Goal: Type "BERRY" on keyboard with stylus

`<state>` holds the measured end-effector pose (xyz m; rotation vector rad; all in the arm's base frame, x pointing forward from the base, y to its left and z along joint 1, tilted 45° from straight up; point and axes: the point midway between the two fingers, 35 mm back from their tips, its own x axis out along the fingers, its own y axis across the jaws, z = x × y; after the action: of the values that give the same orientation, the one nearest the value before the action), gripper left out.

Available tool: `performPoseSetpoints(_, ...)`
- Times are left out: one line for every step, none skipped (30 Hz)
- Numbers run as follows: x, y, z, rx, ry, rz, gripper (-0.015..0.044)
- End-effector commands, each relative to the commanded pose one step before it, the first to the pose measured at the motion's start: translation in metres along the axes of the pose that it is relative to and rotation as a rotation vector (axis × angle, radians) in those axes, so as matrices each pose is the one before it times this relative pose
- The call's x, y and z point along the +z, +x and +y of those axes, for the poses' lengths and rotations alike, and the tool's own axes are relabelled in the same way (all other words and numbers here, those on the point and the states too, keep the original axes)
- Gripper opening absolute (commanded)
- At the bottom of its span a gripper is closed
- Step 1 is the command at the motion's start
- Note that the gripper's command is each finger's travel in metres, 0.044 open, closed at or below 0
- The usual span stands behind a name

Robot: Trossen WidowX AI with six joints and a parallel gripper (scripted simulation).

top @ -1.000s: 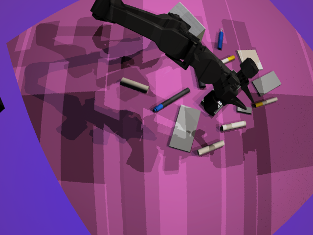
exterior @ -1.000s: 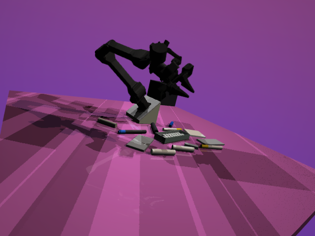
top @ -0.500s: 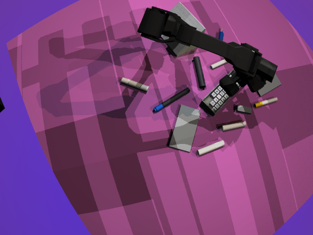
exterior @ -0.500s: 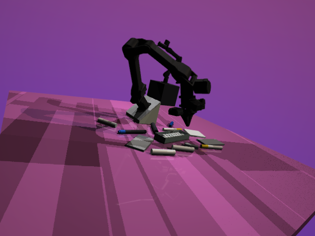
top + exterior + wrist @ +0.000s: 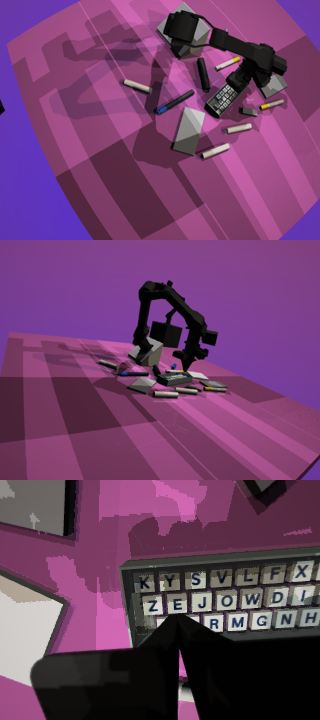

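Meanwhile the dark stylus with a blue tip lies flat on the pink checked desk, left of the small dark keyboard with pale lettered keys, well apart from the black gripper. Its fingers are pressed together, holding nothing, above the keyboard's end. Purple background surrounds everything.

arm: arched, wrist pitched down | end effector: fingers closed together, empty
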<state>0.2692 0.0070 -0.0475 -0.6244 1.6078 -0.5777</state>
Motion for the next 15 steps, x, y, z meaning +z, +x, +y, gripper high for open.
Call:
performPoseSetpoints(0.00175, 0.0, -0.00967, -0.00717, 0.0015, 0.00104, 0.0)
performPoseSetpoints(0.00065, -0.00015, -0.01273, 0.00004, -0.0003, -0.00017, 0.0)
performPoseSetpoints(0.0, 0.00008, -0.01627, -0.00109, -0.0001, 0.00021, 0.0)
performPoseSetpoints(-0.00066, 0.00027, -0.0128, -0.00173, 0.0002, 0.00056, 0.0)
performPoseSetpoints(-0.00068, 0.00025, -0.00767, -0.0014, 0.0002, 0.00052, 0.0)
performPoseSetpoints(-0.00027, 0.0001, -0.00255, -0.00052, 0.0001, 0.00021, 0.0)
performPoseSetpoints(0.0, 0.0, 0.0, 0.0, 0.0, 0.0, 0.0)
performPoseSetpoints(0.0, 0.0, 0.0, 0.0, 0.0, 0.0, 0.0)
performPoseSetpoints(0.0, 0.0, 0.0, 0.0, 0.0, 0.0, 0.0)
performPoseSetpoints(0.0, 0.0, 0.0, 0.0, 0.0, 0.0, 0.0)
performPoseSetpoints(0.0, 0.0, 0.0, 0.0, 0.0, 0.0, 0.0)
performPoseSetpoints(0.0, 0.0, 0.0, 0.0, 0.0, 0.0, 0.0)
performPoseSetpoints(0.0, 0.0, 0.0, 0.0, 0.0, 0.0, 0.0)
performPoseSetpoints(0.0, 0.0, 0.0, 0.0, 0.0, 0.0, 0.0)
performPoseSetpoints(0.0, 0.0, 0.0, 0.0, 0.0, 0.0, 0.0)
